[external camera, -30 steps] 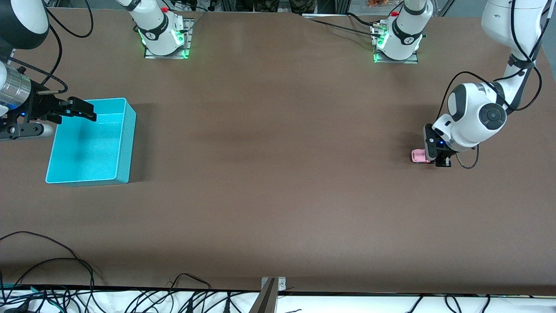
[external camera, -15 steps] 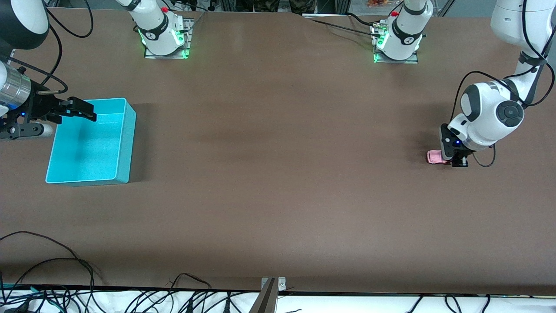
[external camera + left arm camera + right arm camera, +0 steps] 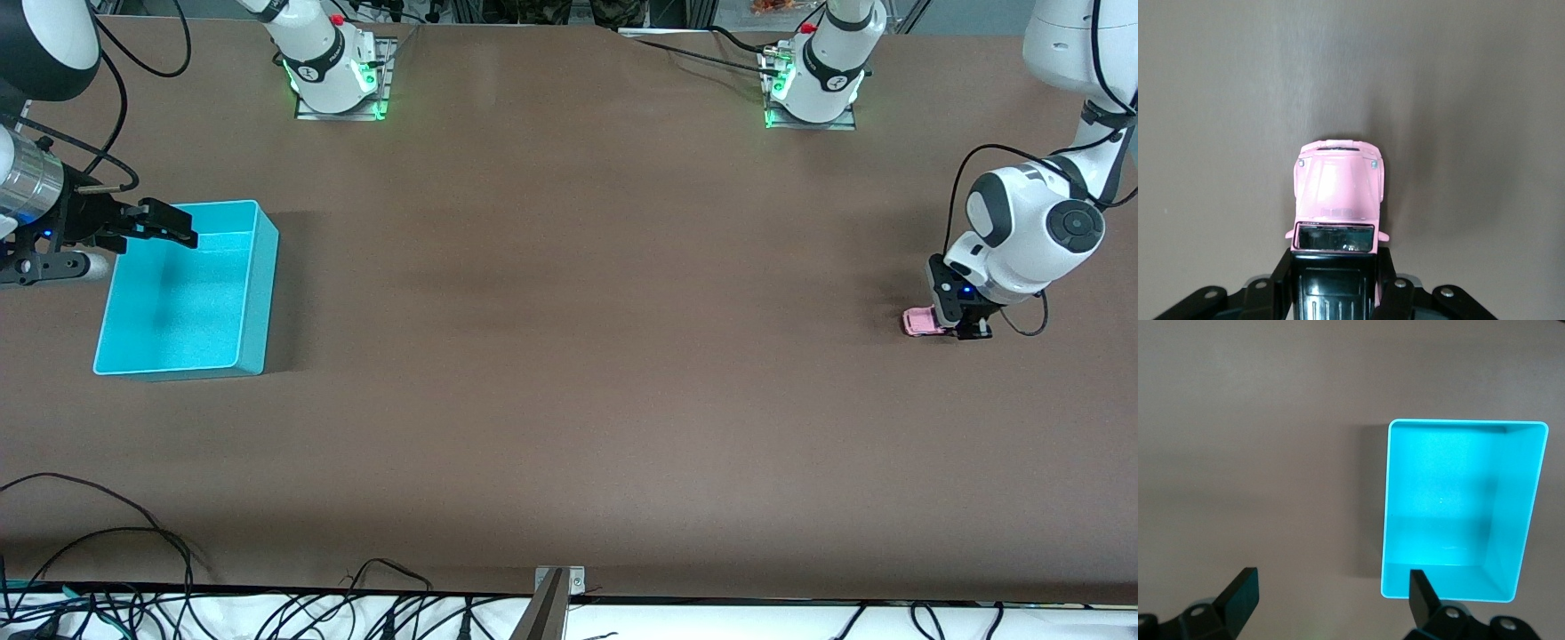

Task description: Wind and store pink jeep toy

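Nothing is seen inside the turquoise bin (image 3: 182, 289), over which the right gripper (image 3: 133, 233) waits with fingers spread wide. The pink jeep toy (image 3: 1337, 193) is clamped at its black roof between the left gripper (image 3: 1335, 280) fingers, on the table (image 3: 569, 356) at the left arm's end.

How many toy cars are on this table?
1. The pink jeep toy sits on the table at the left arm's end, clamped in the left pincer. The turquoise bin at the right arm's end looks empty.
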Robot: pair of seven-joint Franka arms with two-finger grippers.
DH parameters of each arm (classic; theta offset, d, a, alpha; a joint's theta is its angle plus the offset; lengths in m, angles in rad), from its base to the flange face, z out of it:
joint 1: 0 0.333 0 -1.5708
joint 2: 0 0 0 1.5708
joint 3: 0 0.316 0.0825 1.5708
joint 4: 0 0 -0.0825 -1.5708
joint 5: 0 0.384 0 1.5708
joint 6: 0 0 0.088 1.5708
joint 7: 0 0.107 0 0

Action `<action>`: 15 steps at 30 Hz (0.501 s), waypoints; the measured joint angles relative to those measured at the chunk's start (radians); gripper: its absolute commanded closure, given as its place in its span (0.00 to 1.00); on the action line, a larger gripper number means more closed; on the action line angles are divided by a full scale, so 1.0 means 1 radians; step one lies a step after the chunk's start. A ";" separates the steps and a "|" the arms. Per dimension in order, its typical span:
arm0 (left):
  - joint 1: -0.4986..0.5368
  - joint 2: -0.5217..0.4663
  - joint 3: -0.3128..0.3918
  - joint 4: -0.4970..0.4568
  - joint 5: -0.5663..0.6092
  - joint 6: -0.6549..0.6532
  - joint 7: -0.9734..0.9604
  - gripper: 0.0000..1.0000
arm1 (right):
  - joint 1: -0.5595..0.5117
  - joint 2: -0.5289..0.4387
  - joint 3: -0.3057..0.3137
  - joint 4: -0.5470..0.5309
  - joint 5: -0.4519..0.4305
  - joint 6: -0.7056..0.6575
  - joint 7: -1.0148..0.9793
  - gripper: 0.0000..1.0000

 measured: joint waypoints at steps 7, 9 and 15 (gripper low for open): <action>0.032 0.011 0.006 0.015 0.000 0.002 0.035 1.00 | 0.000 0.000 0.000 0.000 0.000 0.000 0.000 0.00; 0.039 0.015 0.010 0.021 0.000 0.002 0.055 1.00 | 0.000 0.000 0.000 0.000 0.000 0.000 0.000 0.00; 0.047 0.021 0.016 0.030 0.000 0.002 0.075 1.00 | 0.000 0.000 0.000 0.000 0.000 0.000 0.000 0.00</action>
